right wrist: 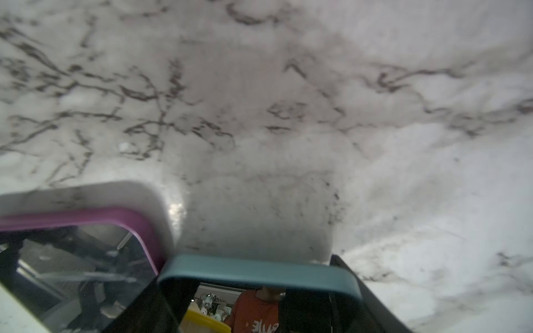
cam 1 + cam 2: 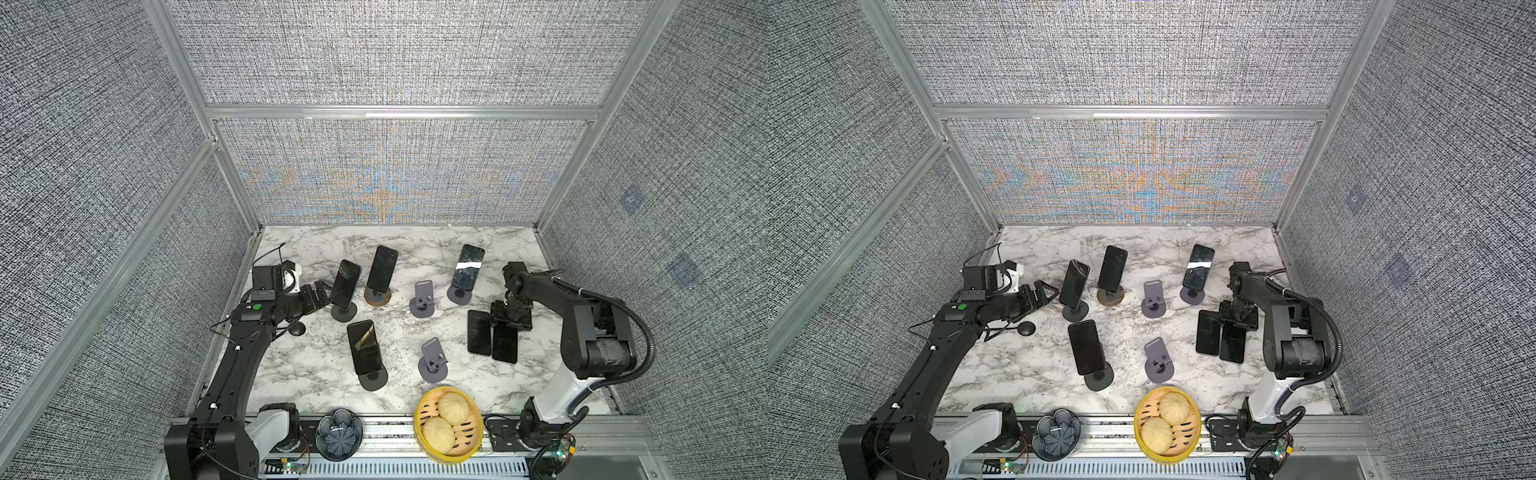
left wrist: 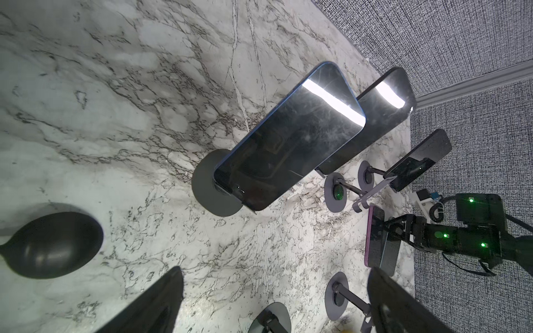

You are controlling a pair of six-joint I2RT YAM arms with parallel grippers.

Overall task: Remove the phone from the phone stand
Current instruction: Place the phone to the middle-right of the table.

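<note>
Several dark phones lean on round-based phone stands. My left gripper (image 2: 322,291) (image 3: 274,276) is open, just left of the nearest leaning phone (image 2: 345,284) (image 3: 288,138) on its phone stand (image 2: 344,311), not touching it. Other phones stand at the back (image 2: 381,270), back right (image 2: 467,266) and front (image 2: 365,347). Two grey stands (image 2: 423,299) (image 2: 433,359) hold nothing. My right gripper (image 2: 509,318) (image 1: 256,291) is shut on a teal-edged phone (image 2: 505,343) (image 1: 259,268), low at the table beside a purple-edged phone (image 2: 479,332) (image 1: 86,219) lying flat.
A black rubber bulb (image 2: 297,330) lies on the marble table (image 2: 415,395) under my left arm. At the front rail sit a dark flower-shaped bowl (image 2: 338,434) and a yellow steamer basket (image 2: 422,419) with two buns. Grey fabric walls close three sides.
</note>
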